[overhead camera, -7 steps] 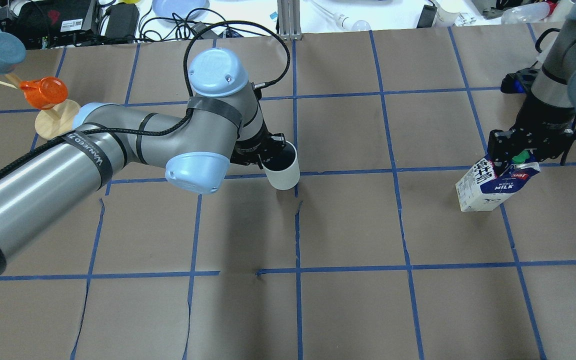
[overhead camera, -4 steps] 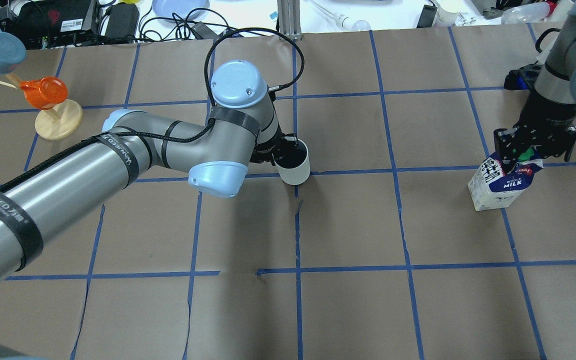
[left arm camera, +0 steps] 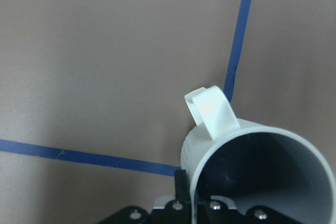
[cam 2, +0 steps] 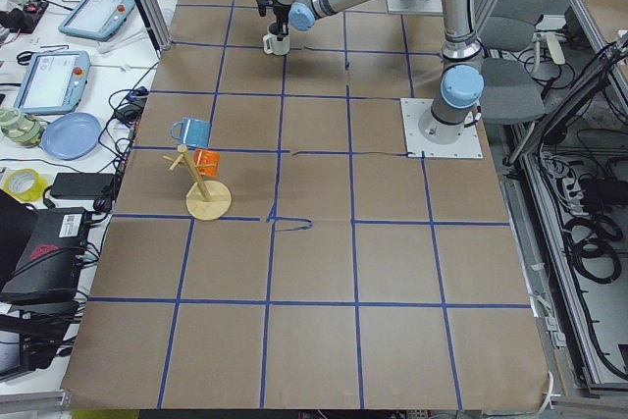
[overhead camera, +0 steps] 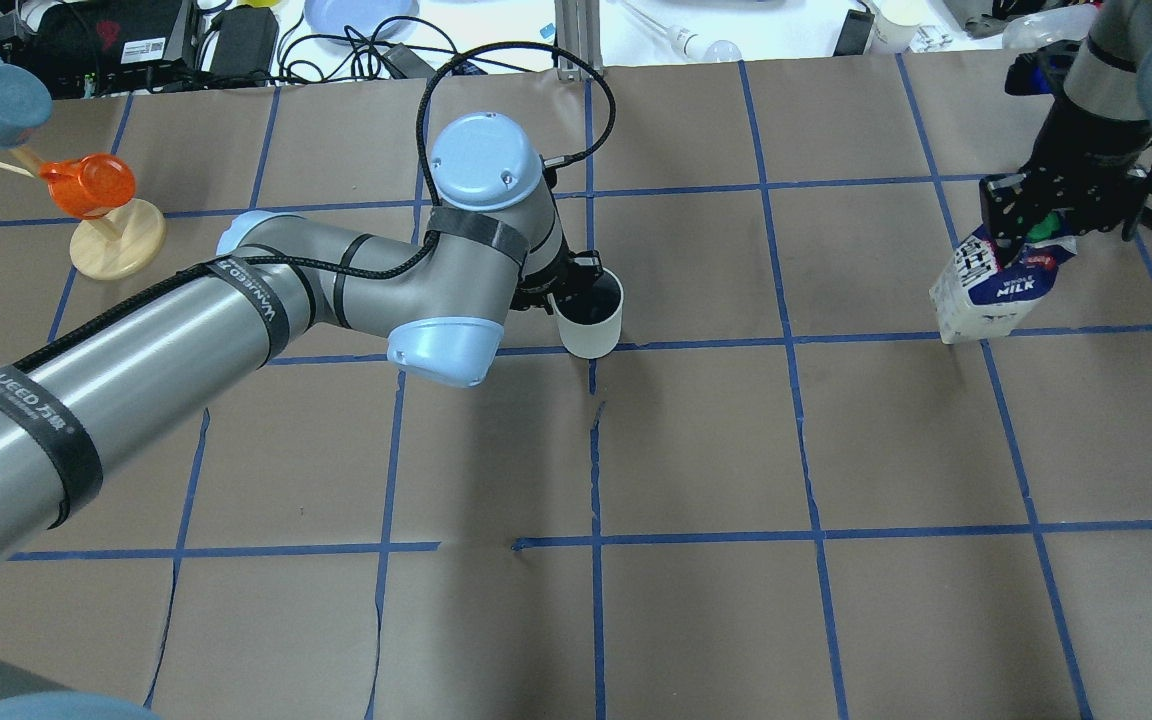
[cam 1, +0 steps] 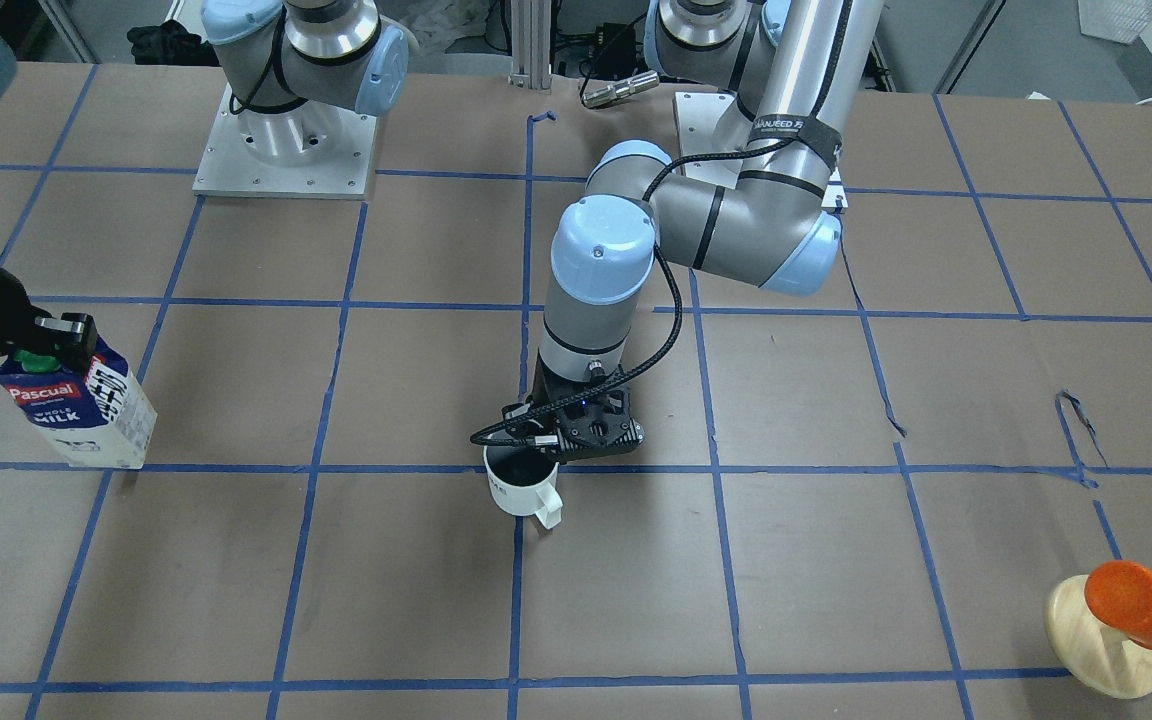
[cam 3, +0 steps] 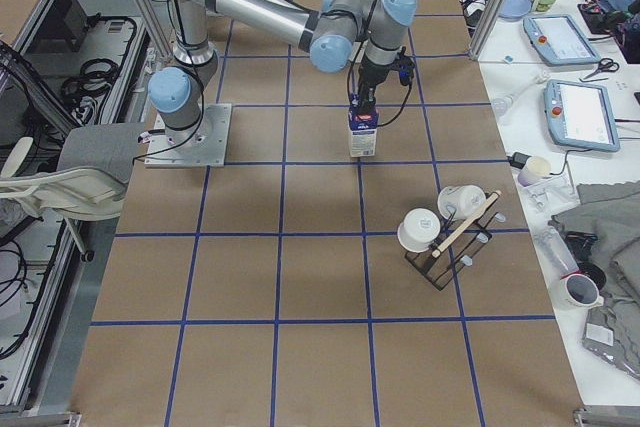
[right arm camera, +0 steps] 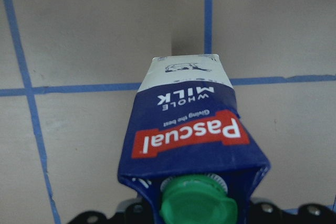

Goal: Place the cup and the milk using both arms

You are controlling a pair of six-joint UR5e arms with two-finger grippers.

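Front view: The cup (cam 1: 519,490) is clamped at its rim by the left gripper (cam 1: 548,455) (one finger seems to be inside, one outside). It is upright, directly under the tool, at a crossing of the blue tape lines (cam 1: 736,468), with its handle turned away from the robot.

Overhead view: The milk (overhead camera: 996,290) is pinched at its gable top, beside the green cap (overhead camera: 1040,232), by the right gripper (overhead camera: 1026,215). It is well apart from the cup, on the robot's right side. The left arm is stretched forward to the middle of the table (overhead camera: 836,620), wrist turned down.

Left side view: The cup's base is seen at the table, but contact cannot be confirmed.

Right side view: The carton's long axis is about upright, and its bottom is at a tape line.

Left wrist view: The cup's wall is seen between the fingers.

Right wrist view: The carton is seen straight below the tool, cap nearest.

Coming move: Probably the cup is to be let go where it is, and the milk carried further forward, then lowered and let go, each by its own arm.
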